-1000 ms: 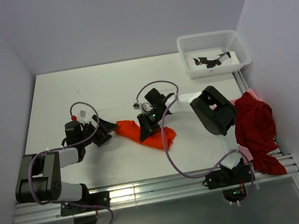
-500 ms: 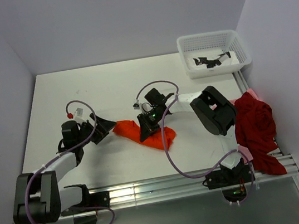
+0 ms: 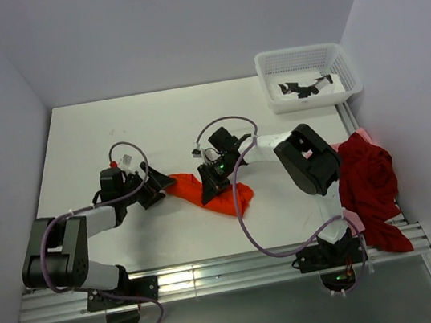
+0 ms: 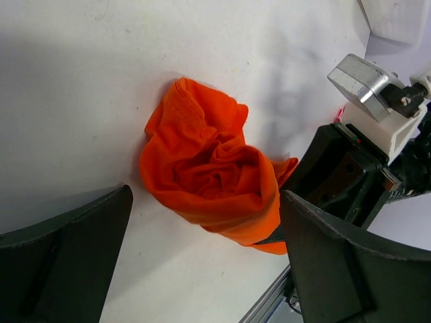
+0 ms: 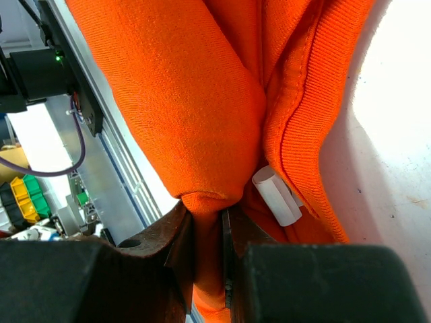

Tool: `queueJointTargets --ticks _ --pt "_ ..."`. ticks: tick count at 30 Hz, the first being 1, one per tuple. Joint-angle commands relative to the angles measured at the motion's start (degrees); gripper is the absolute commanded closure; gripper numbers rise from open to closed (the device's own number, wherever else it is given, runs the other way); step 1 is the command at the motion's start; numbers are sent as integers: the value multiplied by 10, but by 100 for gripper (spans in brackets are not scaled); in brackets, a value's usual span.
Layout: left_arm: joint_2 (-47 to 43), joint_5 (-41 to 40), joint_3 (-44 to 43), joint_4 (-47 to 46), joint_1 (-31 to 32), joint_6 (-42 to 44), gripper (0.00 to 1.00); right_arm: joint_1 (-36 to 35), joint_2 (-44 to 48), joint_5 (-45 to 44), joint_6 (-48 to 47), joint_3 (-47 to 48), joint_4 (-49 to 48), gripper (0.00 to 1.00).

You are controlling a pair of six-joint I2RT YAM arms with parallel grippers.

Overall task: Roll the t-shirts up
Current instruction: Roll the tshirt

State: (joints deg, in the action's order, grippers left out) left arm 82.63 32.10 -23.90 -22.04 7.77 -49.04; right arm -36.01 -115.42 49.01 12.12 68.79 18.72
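Just now the left gripper (image 3: 159, 188) has come back in: half a second ago it had drawn off a little toward the left wall, and now it sits just beside the left end of the orange t-shirt (image 3: 225, 200), its jaws spread wide and holding nothing. Its wrist camera shows the shirt (image 4: 209, 168) as a loose crumpled bundle on the table (image 3: 153, 122), lying ahead of and between the two open fingers, with neither finger touching it. The right gripper (image 3: 209, 183) has not budged; it is clamped on a fold of the orange cloth (image 5: 175, 87) near the bundle's middle (a small white tag (image 5: 276, 195) pokes out beside the pinch). I take the retreat and return as a re-aim for a fresh hold on the free end, so the rolling is hardly begun: the shirt is bunched, not wound. The dark red t-shirt (image 3: 368, 179) lies heaped at the table's right edge, untouched.
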Motion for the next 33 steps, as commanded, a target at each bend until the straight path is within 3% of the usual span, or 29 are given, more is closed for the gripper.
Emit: queueJointTargets --ticks 1,8,12,24,26,28,31,33 --pt "27 -6 -18 -13 3 6 3 -1 -31 -73 -28 -18 51 97" --pt "98 2 -39 -42 3 1 10 -2 -31 -71 -28 -19 51 97" --pt "122 13 -47 -49 4 1 22 -2 -32 -71 -28 -19 51 98" --pt "90 16 -27 -46 8 4 23 -2 -34 -71 -28 -20 49 98" --pt "92 18 -25 -49 8 3 30 -1 -34 -72 -28 -21 49 98" --pt "95 21 -21 -57 8 2 45 -2 -36 -72 -28 -20 49 98" --pt "100 19 -21 -62 8 1 55 -2 -38 -73 -28 -18 51 98" --pt "104 20 -19 -77 8 -4 66 -1 -38 -72 -29 -17 52 98"
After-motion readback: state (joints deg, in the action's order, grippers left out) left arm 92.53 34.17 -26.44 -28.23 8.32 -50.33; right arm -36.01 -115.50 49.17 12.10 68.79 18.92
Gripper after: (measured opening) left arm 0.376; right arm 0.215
